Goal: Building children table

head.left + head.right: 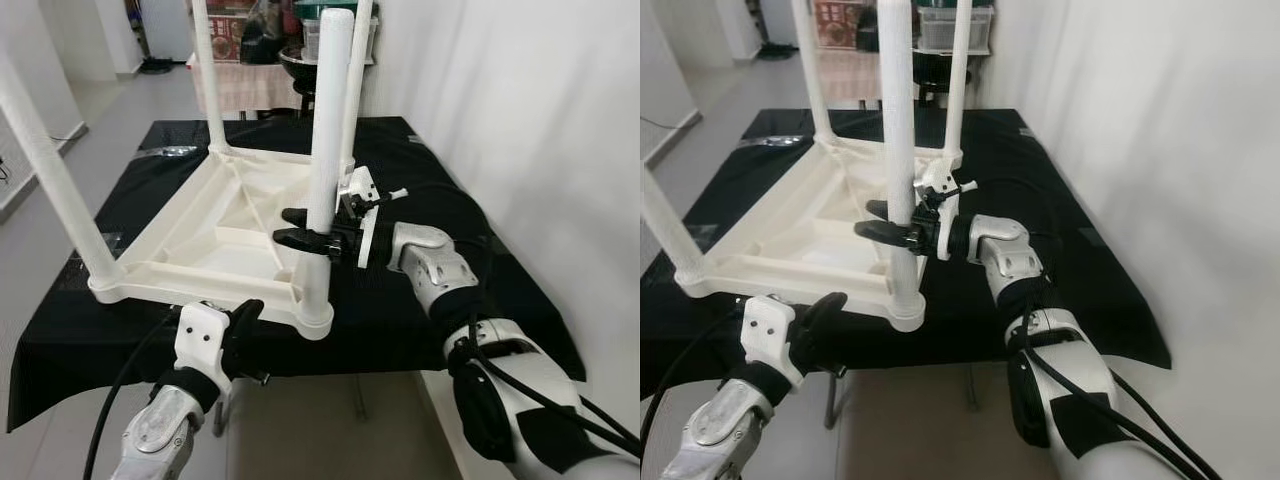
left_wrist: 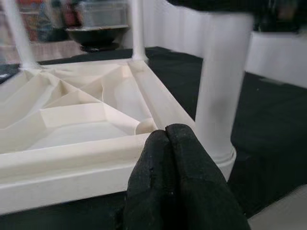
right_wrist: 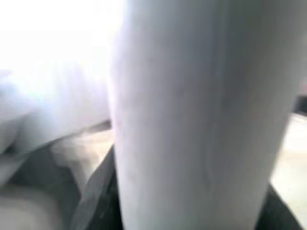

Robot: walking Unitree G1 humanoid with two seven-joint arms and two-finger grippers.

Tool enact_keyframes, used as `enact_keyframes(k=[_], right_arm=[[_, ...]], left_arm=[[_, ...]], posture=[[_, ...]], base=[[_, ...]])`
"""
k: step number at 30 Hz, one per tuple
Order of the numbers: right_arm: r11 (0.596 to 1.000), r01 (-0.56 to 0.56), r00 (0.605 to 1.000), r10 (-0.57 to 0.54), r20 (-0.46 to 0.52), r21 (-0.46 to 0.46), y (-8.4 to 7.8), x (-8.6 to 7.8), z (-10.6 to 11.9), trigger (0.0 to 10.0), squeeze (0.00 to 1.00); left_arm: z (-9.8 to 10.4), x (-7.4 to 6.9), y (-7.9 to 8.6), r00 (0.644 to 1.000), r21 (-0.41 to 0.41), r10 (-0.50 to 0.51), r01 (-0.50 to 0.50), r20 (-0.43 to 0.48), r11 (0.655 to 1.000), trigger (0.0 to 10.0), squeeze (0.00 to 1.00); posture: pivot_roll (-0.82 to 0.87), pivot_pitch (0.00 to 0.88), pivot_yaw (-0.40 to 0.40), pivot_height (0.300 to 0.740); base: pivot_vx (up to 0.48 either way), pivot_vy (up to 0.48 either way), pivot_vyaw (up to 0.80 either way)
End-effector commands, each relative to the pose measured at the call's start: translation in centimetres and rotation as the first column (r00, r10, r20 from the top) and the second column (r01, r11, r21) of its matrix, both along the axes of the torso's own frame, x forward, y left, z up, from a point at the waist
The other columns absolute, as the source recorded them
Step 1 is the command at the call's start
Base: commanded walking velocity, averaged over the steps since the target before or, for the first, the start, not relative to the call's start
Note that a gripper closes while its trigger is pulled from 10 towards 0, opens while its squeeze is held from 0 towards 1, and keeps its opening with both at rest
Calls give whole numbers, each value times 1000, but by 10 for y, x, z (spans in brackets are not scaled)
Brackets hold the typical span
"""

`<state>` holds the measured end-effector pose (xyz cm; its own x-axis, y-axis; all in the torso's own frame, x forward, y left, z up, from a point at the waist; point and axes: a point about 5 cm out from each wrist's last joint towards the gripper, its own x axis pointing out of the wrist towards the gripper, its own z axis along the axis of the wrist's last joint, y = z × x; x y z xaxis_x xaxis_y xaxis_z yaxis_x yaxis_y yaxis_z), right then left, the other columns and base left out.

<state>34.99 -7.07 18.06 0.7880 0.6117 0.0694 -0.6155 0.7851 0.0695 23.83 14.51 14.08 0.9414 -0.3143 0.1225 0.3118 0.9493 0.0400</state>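
Note:
A white plastic children's table point(image 1: 215, 235) lies upside down on a black-covered table point(image 1: 400, 310), its legs pointing up. My right gripper point(image 1: 300, 227) is shut on the near right leg point(image 1: 328, 120), one black finger in front of it and one behind, a little above its base. That leg point(image 3: 192, 115) stands close and blurred in the right wrist view. My left gripper point(image 2: 165, 132) is shut with nothing in it, its tips against the near rim of the tabletop point(image 2: 72, 158), beside the same leg point(image 2: 220, 81). In the left eye view the left gripper point(image 1: 250, 310) sits at the table's front edge.
A white wall point(image 1: 520, 120) runs close along the right side. Three more legs rise at the near left point(image 1: 45, 150), far left point(image 1: 210, 70) and far right point(image 1: 357, 80). Behind the table stand a dark bowl and bins point(image 1: 300, 55). Open floor point(image 1: 110, 100) lies to the left.

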Motion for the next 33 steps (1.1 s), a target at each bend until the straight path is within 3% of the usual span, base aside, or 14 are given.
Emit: enact_keyframes(k=[1,4,9,11,12,16,17,19,20,22,25,26,30,33], right_arm=[[947,313,926,-320,-200,-69,-16,-22,-37,0,0],[971,238,963,-239,-124,-21,15,-28,-20,0,0],[972,220,971,-226,-83,-83,15,10,-21,0,0],[975,202,974,-210,-87,-91,16,13,-21,0,0],[972,213,971,-221,-91,-97,15,15,-19,10000,0],[977,189,977,-197,-85,-101,9,15,-6,10000,0],[989,119,990,-125,-72,-87,7,18,0,10000,902],[995,69,996,-73,-59,-77,5,20,4,10000,902],[997,-33,999,31,-41,-64,5,22,9,10000,1000],[977,-202,979,202,1,-76,3,24,17,10000,1000],[959,-267,963,270,19,-93,1,25,21,10000,1000],[930,-348,936,353,21,-121,-1,25,22,10000,0],[845,-504,860,509,-18,-176,-5,24,19,10000,0],[823,-540,840,541,-47,-178,-5,23,17,10000,0]], left_arm=[[0,0,3,1000,-8,-5,5,-6,1000,10000,0],[-1,4,3,1000,1,-14,14,-8,1000,10000,0],[-2,7,3,1000,7,-9,9,-11,1000,10000,0],[-2,7,4,1000,10,-2,2,-8,1000,10000,0],[-2,6,5,1000,8,13,-13,-5,1000,10000,0],[-2,7,6,1000,3,29,-29,-4,1000,10000,0],[-2,8,5,1000,5,21,-21,-6,1000,10000,0],[-2,8,4,1000,6,15,-15,-7,1000,10000,0],[-3,8,4,1000,7,11,-11,-8,1000,10000,0],[-3,8,3,1000,7,8,-8,-9,1000,10000,0],[-4,8,3,1000,6,7,-7,-9,1000,10000,0],[-4,7,2,1000,6,7,-7,-9,1000,10000,0],[-3,6,2,1000,7,9,-9,-8,1000,10000,0],[-3,5,2,1000,9,10,-10,-8,1000,10000,0]], posture=[[17,13,-53,740],[17,14,-24,740],[51,0,-46,740],[51,0,-46,740],[54,0,-50,740],[54,0,-53,740],[56,0,-53,740],[60,0,-54,740],[62,0,-56,740],[63,0,-58,740],[63,0,-58,740],[68,0,-62,740],[82,0,-66,740],[87,0,-66,740]], base=[[0,0,0],[0,0,0],[0,0,0],[0,0,0],[0,0,0],[0,0,0],[0,0,0],[0,0,0],[0,0,0],[0,0,0],[0,0,0],[0,0,0],[0,0,0],[0,0,0]])
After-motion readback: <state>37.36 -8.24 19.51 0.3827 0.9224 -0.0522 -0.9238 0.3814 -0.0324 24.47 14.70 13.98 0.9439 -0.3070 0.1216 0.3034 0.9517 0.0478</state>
